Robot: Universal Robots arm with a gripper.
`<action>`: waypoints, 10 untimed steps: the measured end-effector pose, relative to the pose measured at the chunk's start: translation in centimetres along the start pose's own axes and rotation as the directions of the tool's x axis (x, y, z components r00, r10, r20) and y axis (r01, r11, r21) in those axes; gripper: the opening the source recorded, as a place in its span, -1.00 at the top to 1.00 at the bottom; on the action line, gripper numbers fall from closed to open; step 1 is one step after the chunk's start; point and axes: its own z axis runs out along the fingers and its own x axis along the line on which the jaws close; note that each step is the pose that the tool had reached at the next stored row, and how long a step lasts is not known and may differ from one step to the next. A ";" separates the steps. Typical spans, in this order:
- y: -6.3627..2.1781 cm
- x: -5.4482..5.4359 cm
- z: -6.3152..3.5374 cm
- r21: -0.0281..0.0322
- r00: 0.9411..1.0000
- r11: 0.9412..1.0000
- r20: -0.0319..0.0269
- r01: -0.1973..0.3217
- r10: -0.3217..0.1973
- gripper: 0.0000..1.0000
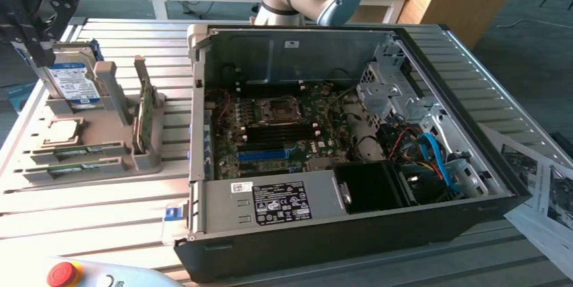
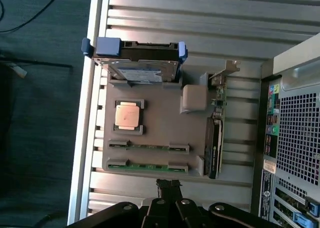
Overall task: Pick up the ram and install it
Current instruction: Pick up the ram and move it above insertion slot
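Note:
Two ram sticks lie on edge in slots of the grey holder tray (image 2: 160, 120): one thin green stick (image 2: 149, 146) and a second (image 2: 147, 165) beside it, nearer my gripper. In the exterior view they show at the tray's front (image 1: 82, 149) (image 1: 80, 165). My gripper (image 2: 169, 184) hangs above the tray's edge next to the ram, its fingers together and holding nothing. In the exterior view the gripper (image 1: 40, 55) is at the far left, over the hard drive (image 1: 72, 80). The open computer case (image 1: 358, 233) with its motherboard (image 1: 268, 126) lies to the exterior view's right of the tray.
The tray also holds a processor chip (image 2: 127, 115) and a broader green card standing on edge (image 2: 215, 133). A power supply (image 1: 268, 203) and cables (image 1: 434, 156) fill the case's front. A red stop button (image 1: 63, 273) sits at the table's front, and papers (image 1: 546, 193) lie at the right.

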 end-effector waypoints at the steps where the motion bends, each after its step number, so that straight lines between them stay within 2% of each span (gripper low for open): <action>1: 0.00 0.0 0.00 0.001 1.000 1.000 0.000 0.015 -0.015 0.79; 6: 0.00 0.0 0.00 0.003 0.995 0.995 -0.002 0.095 -0.095 0.79; 10: 0.00 0.0 -0.01 0.006 0.987 0.987 -0.004 0.159 -0.159 0.79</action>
